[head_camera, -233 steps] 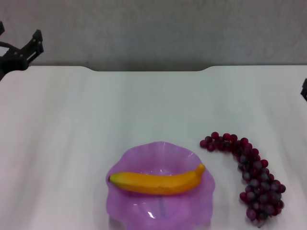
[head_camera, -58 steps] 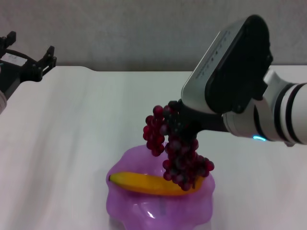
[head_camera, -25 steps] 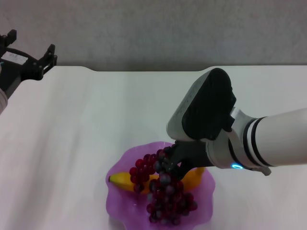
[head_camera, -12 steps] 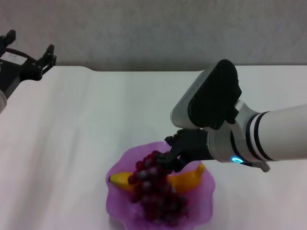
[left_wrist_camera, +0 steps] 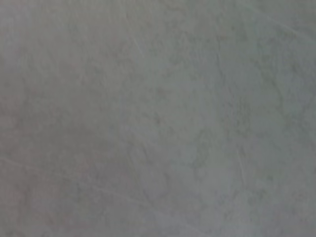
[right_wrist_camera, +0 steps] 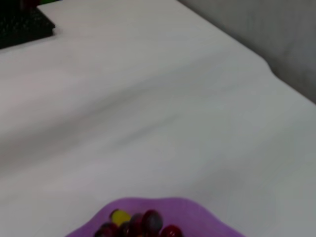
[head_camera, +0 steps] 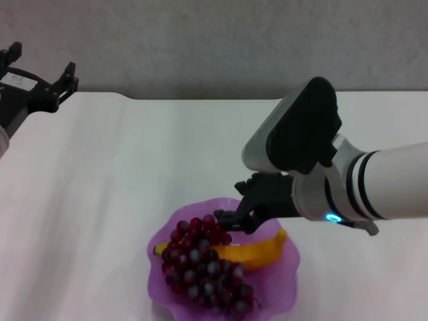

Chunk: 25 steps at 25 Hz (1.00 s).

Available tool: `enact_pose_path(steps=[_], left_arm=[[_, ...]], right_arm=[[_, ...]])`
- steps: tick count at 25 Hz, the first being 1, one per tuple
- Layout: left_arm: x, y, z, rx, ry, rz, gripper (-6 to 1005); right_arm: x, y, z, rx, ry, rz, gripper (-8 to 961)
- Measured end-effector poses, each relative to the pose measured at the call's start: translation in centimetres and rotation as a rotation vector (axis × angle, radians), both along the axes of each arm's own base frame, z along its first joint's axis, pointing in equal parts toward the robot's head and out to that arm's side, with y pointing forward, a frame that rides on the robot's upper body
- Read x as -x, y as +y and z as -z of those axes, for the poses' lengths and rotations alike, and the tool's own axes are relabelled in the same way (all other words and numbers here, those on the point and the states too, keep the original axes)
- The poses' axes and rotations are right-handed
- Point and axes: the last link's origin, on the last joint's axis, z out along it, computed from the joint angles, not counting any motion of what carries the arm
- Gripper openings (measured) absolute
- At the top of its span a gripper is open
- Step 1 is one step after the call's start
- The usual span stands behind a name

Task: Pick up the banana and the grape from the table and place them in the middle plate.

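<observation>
the grape (head_camera: 204, 264) lies heaped in the middle plate (head_camera: 281, 284), draped over the banana (head_camera: 257, 251) whose right end pokes out. the right gripper (head_camera: 235, 208) hovers just above the plate's far rim, fingers spread and holding nothing. the left gripper (head_camera: 41, 79) sits parked at the table's (head_camera: 134, 167) far left corner, jaws apart.

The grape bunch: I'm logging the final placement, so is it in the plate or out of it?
In. The grape lies inside the middle plate, draped over the banana; the right gripper, open, hangs above.
</observation>
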Motion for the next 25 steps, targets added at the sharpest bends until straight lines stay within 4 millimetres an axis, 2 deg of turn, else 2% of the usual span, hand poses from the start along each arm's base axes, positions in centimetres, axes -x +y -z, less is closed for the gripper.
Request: enact_pose_path(steps=[4, 8, 12, 18, 25], left_arm=[[0.0, 0.0, 0.0, -0.002, -0.003, 0.0, 881], [-0.1, -0.1, 0.1, -0.001, -0.005, 0.005, 881], [-0.3, -0.1, 0.2, -0.002, -0.014, 0.013, 880], [-0.7, -0.3, -0.1, -0.039, -0.077, 0.05, 878], [0.4, -1.3, -0.5, -0.096, -0.161, 0.076, 876]], right_arm=[[0.7, 0.4, -0.9, -0.053, 0.051, -0.025, 612], [1.3, 1.7, -2.6, -0.174, 0.141, -0.064, 610], [0.7, 3.0, -4.9, -0.324, 0.237, -0.065, 609], [-3.6, 3.4, -9.2, -0.615, 0.407, 0.013, 607], [-10.4, 2.7, -12.1, -0.852, 0.407, 0.113, 607]])
